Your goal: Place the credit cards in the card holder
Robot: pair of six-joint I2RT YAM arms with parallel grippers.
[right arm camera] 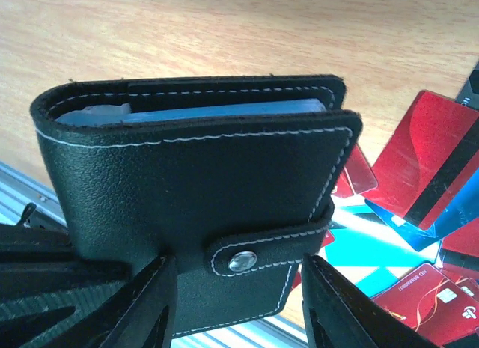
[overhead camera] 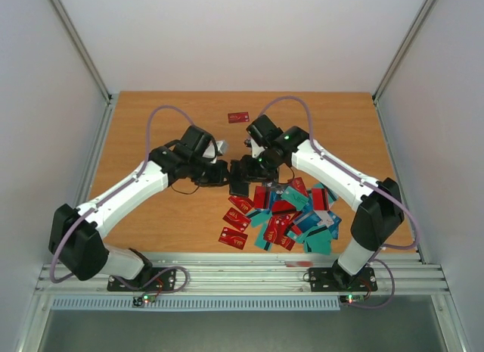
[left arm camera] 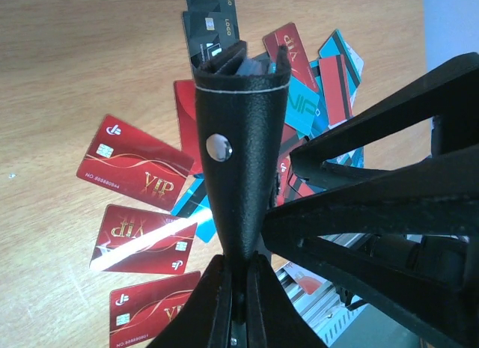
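The black card holder (overhead camera: 240,182) is held above the table between the two arms. It is closed, its snap strap fastened (right arm camera: 241,262). My left gripper (left arm camera: 239,263) is shut on the holder's lower edge (left arm camera: 241,138) and also shows in the top view (overhead camera: 224,174). My right gripper (right arm camera: 238,284) is open, its fingers (right arm camera: 153,307) straddling the holder's strap end (right arm camera: 194,176) with a gap on the right side. It also shows in the top view (overhead camera: 251,167). The credit cards (overhead camera: 287,216), red and teal, lie piled below; red VIP cards (left arm camera: 135,165) lie beside the pile, and dark cards (left arm camera: 213,11) show beyond the holder.
One red card (overhead camera: 238,117) lies alone at the far middle of the wooden table (overhead camera: 151,117). An aluminium rail (overhead camera: 242,270) runs along the near edge. White walls enclose the left, right and back sides.
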